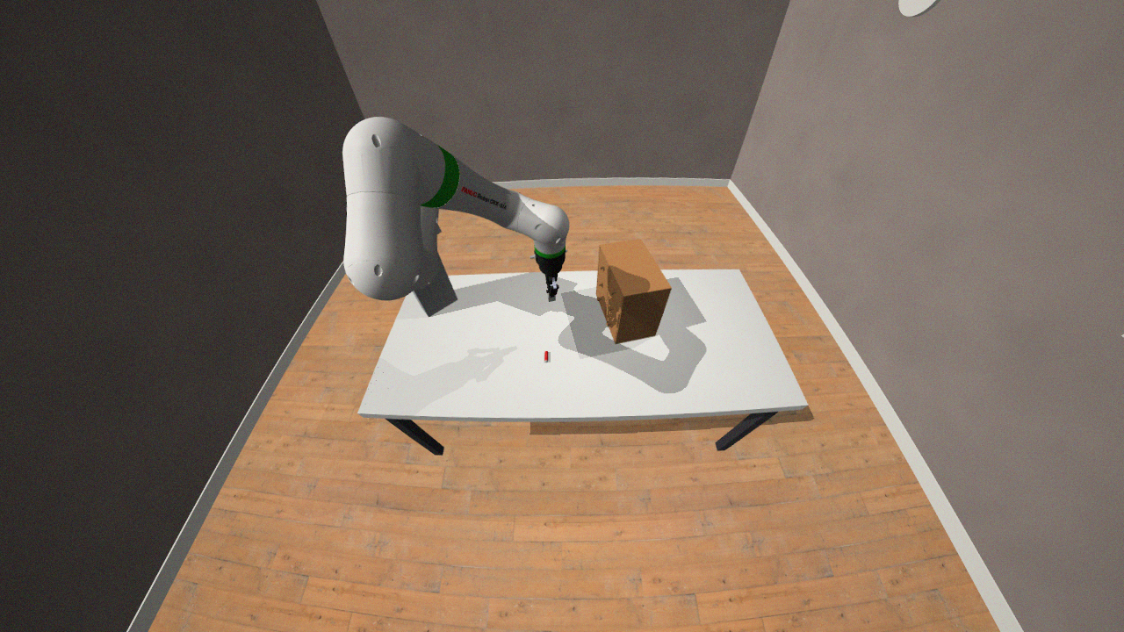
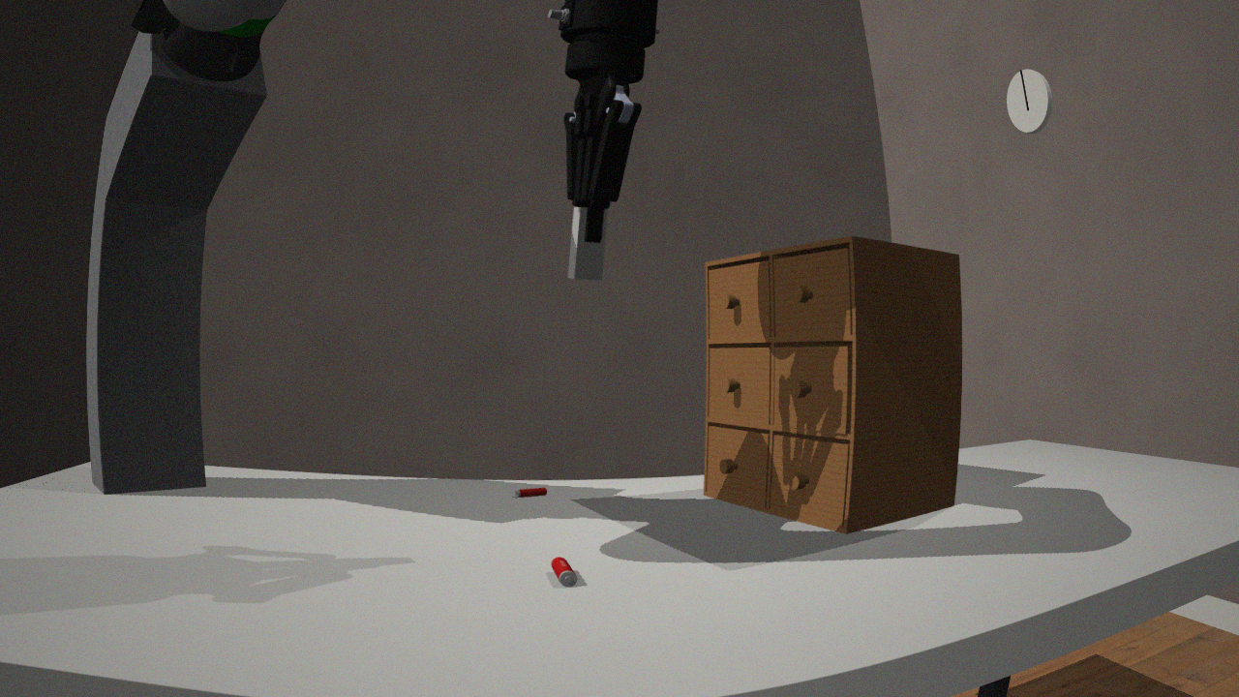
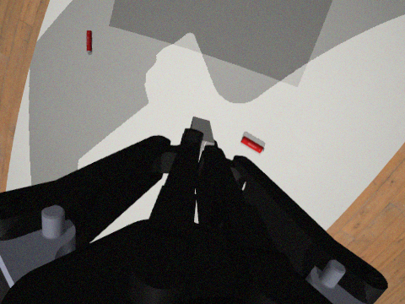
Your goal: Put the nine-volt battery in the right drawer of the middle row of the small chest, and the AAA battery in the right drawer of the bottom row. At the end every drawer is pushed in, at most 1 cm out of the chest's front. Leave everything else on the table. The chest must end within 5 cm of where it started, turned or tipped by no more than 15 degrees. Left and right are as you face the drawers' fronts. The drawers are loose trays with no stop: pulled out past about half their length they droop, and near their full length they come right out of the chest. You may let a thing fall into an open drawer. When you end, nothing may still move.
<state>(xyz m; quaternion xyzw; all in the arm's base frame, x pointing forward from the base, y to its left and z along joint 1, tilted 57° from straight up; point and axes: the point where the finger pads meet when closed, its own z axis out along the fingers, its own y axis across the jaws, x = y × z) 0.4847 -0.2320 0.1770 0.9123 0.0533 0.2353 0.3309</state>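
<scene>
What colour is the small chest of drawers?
Brown, like wood; the small chest shows best in the exterior view.

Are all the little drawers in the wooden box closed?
Yes, all closed. In the exterior view the six drawer fronts of the small chest sit level with its front, and none sticks out.
</scene>
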